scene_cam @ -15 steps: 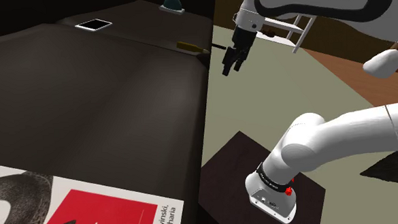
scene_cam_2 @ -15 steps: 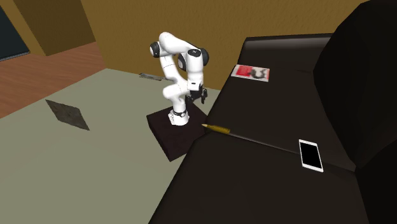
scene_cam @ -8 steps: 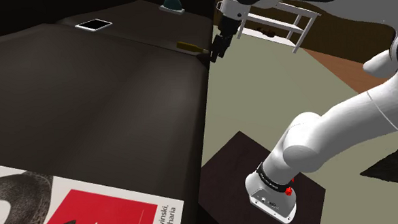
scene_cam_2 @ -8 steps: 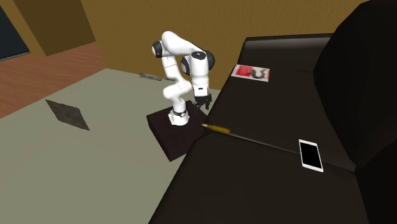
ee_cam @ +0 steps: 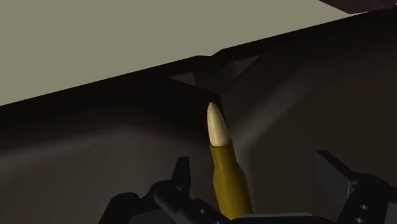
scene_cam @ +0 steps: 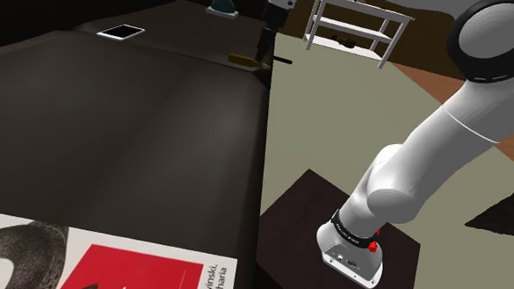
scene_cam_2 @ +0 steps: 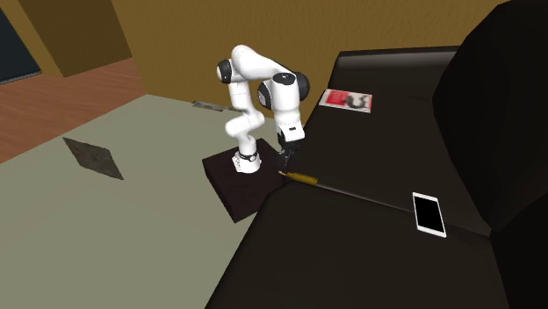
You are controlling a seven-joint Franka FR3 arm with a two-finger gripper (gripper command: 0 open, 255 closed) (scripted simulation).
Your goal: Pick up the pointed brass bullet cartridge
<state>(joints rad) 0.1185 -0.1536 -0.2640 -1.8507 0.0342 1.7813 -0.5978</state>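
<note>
Open-jawed, my end effector point(ee_cam: 254, 164) hangs low over the front edge of a dark couch point(scene_cam_2: 351, 255), its 2 black fingers point(ee_cam: 182, 170) standing apart on either side of the cartridge point(ee_cam: 224, 172) without touching it. Seen from my wrist, the cartridge has an olive-gold brass case and a paler, cream-coloured bullet that tapers to a sharp point. It lies flat on the couch with its long axis running between my fingers, tip aimed away from my hand.

From the second exterior view the cartridge point(scene_cam_2: 301, 178) rests at the couch's edge where 2 cushions meet, tip toward that view's left, with my end effector point(scene_cam_2: 285, 158) just above the tip end. That view also takes in a phone point(scene_cam_2: 429, 213) and a red magazine point(scene_cam_2: 346, 101), both well apart from the cartridge.

From the shoulder view it point(scene_cam: 242, 58) is a small yellowish bar just beside my end effector point(scene_cam: 263, 51), its 2 colours too small to tell.
</note>
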